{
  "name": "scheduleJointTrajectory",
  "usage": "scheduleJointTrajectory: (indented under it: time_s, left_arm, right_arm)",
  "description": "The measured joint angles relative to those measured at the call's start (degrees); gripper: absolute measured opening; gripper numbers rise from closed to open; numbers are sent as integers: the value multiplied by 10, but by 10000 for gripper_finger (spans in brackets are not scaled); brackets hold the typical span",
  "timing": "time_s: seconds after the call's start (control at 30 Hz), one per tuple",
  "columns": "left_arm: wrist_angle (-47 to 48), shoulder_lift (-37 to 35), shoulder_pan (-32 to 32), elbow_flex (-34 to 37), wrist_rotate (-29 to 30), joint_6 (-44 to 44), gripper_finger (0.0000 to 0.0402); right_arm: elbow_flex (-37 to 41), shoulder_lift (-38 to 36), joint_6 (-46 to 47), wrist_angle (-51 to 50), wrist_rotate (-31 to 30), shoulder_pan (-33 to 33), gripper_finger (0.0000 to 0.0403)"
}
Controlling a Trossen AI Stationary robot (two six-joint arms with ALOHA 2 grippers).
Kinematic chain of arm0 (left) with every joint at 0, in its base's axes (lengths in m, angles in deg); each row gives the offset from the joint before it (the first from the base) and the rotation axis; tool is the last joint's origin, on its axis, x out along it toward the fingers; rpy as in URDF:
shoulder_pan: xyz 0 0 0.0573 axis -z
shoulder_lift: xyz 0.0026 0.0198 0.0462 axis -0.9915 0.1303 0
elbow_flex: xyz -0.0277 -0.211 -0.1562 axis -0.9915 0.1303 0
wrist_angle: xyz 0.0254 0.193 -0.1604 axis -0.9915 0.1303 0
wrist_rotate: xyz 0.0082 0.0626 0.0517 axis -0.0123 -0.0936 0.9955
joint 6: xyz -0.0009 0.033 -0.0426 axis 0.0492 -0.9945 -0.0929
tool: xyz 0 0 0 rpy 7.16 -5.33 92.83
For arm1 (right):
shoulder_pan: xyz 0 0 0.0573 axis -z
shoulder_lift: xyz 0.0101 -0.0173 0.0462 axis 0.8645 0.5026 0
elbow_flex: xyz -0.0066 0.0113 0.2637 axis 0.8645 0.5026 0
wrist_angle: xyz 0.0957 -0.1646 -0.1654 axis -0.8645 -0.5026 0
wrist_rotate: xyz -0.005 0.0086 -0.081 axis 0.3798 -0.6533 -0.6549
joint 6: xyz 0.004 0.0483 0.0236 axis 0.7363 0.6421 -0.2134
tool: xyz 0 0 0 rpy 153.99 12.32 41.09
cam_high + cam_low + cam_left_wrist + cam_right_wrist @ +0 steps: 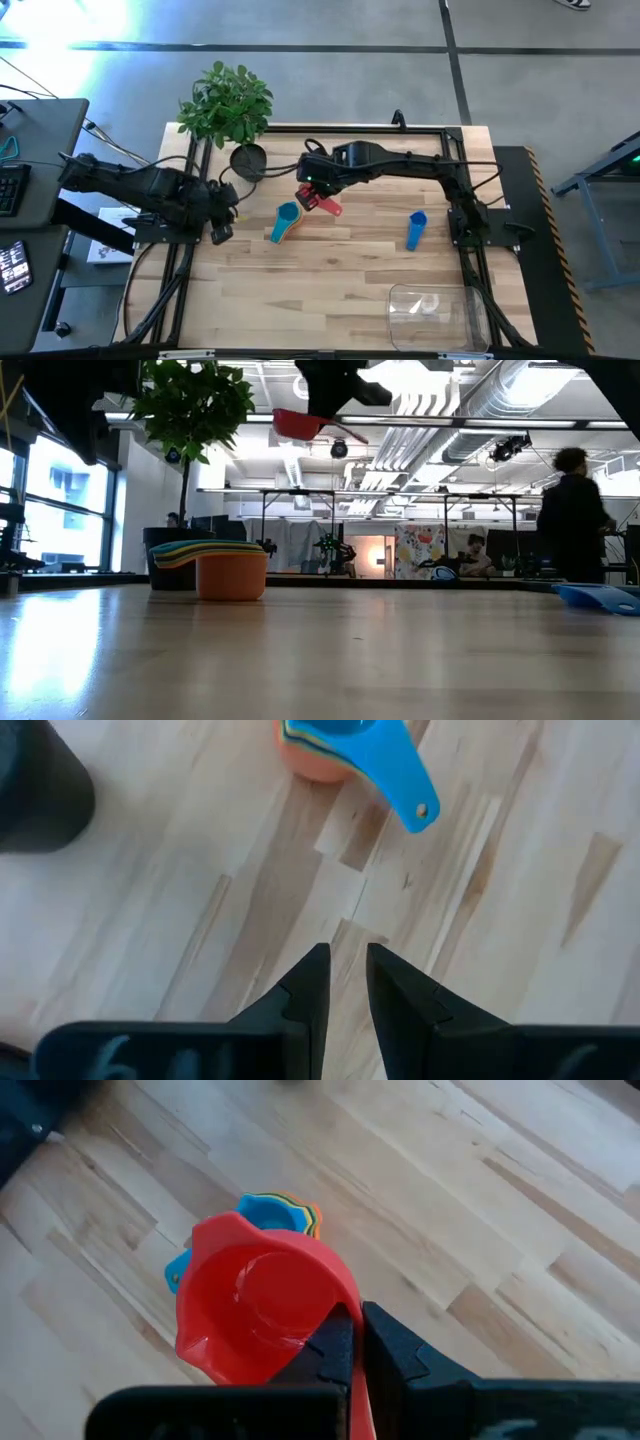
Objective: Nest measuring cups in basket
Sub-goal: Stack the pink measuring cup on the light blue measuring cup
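A red measuring cup (255, 1305) is held in the air by my right gripper (357, 1322), shut on it, above the table's middle (322, 204); the low view shows the cup high above the tabletop (298, 423). Just below it a nested stack of cups (285, 221) rests on its orange bottom cup (231, 576), with a blue cup on top (385, 760). A lone blue cup (416, 230) lies to the right. The clear basket (435, 310) stands at the near right edge. My left gripper (346, 970) hovers left of the stack, open by a narrow gap. My right gripper pinches the red cup's handle (361, 1398) between its two fingers, close to the bowl. The fingers come from the table's right, slanting down. The cup is lifted clear, its mouth facing the wrist camera, the bowl sticking out past the fingertips.
A dark plant pot (248, 160) with a leafy plant (228, 100) stands at the far edge, behind the stack. Bare wood lies between the stack and the basket. People move in the room beyond the table (572, 510).
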Motion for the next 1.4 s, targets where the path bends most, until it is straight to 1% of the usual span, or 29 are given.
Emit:
scheduleJointTrajectory:
  time_s: [0.2, 0.4, 0.67, 0.83, 0.97, 1.1, 1.4]
  left_arm:
    - [-62, 0, 27, 51, 10, 33, 58]
    - [-118, 7, 41, 100, 24, 69, 58]
    - [-245, 40, 43, 153, 29, 79, 58]
    - [-306, 92, 41, 163, 32, 92, 58]
    - [-321, 142, 37, 163, 43, 94, 58]
    - [-333, 184, 25, 163, 39, 107, 58]
    - [-407, 242, 0, 161, 17, 108, 58]
  right_arm:
    - [0, -8, 29, 2, -24, -19, 0]
    - [0, -8, 48, 1, -26, -27, 0]
    - [0, -8, 49, 4, -29, -28, 0]
    - [0, -8, 41, 4, -28, -21, 0]
    - [0, -8, 30, 8, -26, -17, 0]
    - [0, -8, 20, 11, -25, -17, 0]
    - [0, -8, 15, 16, -24, -17, 0]
